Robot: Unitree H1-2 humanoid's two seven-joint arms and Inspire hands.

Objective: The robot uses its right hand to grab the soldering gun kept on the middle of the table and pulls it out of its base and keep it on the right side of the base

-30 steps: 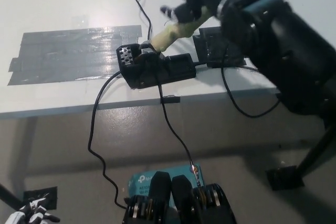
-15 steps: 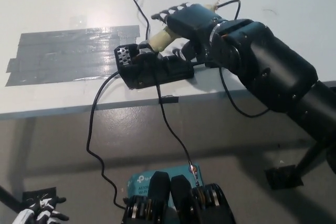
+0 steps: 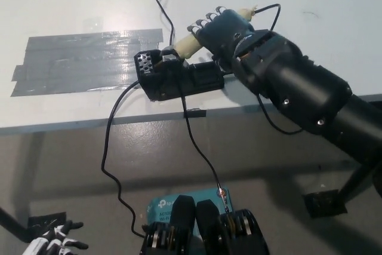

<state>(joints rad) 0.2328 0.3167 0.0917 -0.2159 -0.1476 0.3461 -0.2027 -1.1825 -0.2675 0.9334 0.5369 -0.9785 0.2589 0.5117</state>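
Head view: black right hand (image 3: 224, 25) sits upper centre of frame, fingers wrapped round the cream handle of the soldering gun (image 3: 186, 44), whose tip end is still seated in the black base (image 3: 179, 77) near table (image 3: 71, 4) front edge. Gun's long axis runs from base up-right into the palm, so pull should go along that line, then down on base's right. White left hand (image 3: 51, 245) rests lower left w/ fingers spread, far off.

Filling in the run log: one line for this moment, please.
right hand: closed around soldering gun handle | gun: tip in base | left hand: resting low, lower left
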